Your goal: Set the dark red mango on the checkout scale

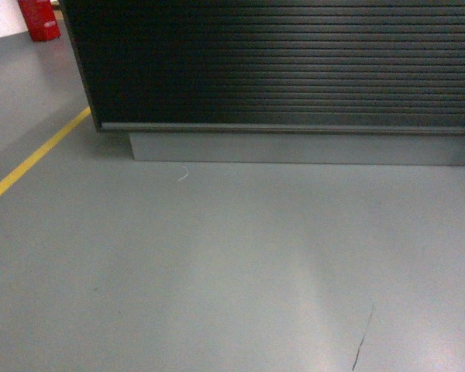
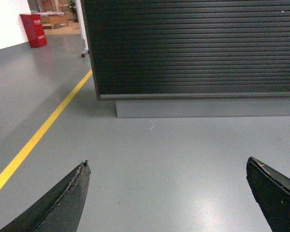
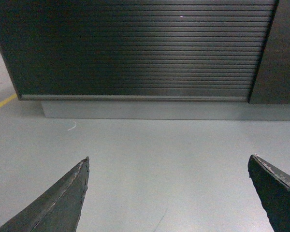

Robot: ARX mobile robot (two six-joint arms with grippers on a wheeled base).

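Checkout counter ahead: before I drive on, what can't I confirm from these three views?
- Checkout top: cut off by the upper edge in all views, so the scale and anything on it are out of sight.
- Dark red mango: in no view. Left claw and right claw are open and hold nothing.
- Red object at head view's top left: cropped, not identifiable.

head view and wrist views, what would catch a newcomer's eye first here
The dark ribbed front of the checkout fills the upper part of every view, sitting on a grey plinth. A yellow floor line slants off at the left toward a red object by the wall. Both the left gripper and right gripper are open, holding nothing.
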